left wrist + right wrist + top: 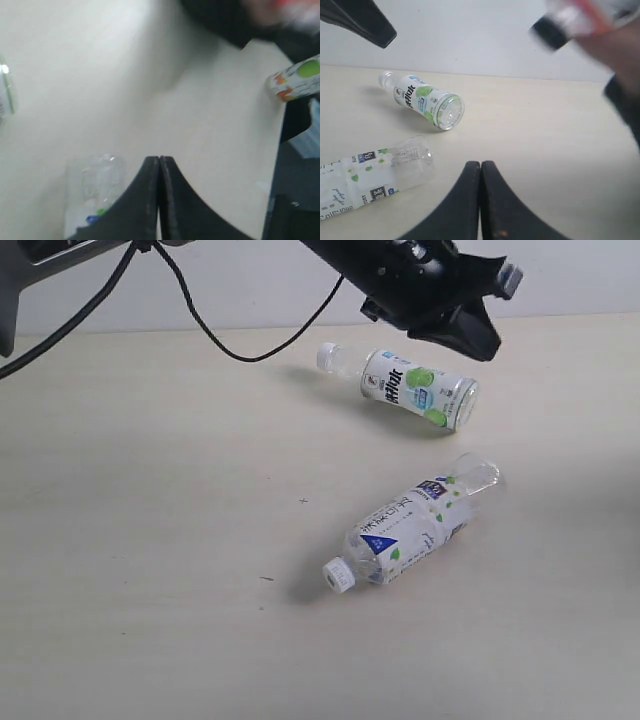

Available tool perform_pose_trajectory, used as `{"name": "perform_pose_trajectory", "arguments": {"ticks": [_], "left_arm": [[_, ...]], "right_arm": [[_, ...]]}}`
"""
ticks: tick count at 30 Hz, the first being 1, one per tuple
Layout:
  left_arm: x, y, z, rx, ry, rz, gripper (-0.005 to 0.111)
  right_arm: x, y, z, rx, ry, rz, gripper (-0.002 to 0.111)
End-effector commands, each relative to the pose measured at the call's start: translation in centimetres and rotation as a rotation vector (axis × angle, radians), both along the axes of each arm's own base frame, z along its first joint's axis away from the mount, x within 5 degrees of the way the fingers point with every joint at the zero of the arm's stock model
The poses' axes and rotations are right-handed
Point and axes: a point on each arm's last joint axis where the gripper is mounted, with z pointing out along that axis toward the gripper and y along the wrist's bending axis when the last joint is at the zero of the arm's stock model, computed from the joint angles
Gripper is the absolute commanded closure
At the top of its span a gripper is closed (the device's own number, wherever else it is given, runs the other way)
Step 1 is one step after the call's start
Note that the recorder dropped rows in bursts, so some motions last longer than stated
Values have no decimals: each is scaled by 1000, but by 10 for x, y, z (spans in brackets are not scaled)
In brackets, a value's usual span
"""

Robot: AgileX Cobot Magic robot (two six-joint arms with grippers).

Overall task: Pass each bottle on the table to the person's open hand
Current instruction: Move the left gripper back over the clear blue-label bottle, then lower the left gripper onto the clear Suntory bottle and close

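Bottles: two lie on their sides on the table, green-label bottle farther back, blue-label bottle nearer the camera.
Left end effector: clenched on nothing, hovering high, well clear of the green-label bottle.
Axis: cap points left, base right (I'd grip across it).
Right end effector: clenched, empty; I judge it farther off.

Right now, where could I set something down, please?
The wide stretch of table left of both bottles is bare. The right half is crowded: the green-labelled bottle farther back, the blue-labelled bottle nearer the camera.
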Motion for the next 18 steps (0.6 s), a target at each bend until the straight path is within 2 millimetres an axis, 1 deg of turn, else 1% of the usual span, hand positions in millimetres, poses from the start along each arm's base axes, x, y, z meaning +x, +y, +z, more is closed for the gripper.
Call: {"name": "perform_pose_trajectory", "arguments": {"ticks": [1, 5, 7, 9, 12, 18], "left_arm": [[0, 14, 0, 192, -69, 15, 107], [-4, 19, -9, 402, -140, 37, 107], [-9, 17, -12, 487, -178, 30, 107], [-17, 10, -13, 545, -232, 20, 107], [-32, -3, -14, 580, -283, -10, 107], [-65, -29, -14, 569, -294, -71, 107]], "right_arm": [[0, 0, -1, -3, -8, 4, 108], [0, 0, -1, 0, -7, 4, 108], [0, 0, -1, 0, -7, 4, 108], [0, 0, -1, 0, -7, 4, 108], [0, 0, -1, 0, -7, 4, 108], [0, 0, -1, -1, -8, 4, 108]]}}
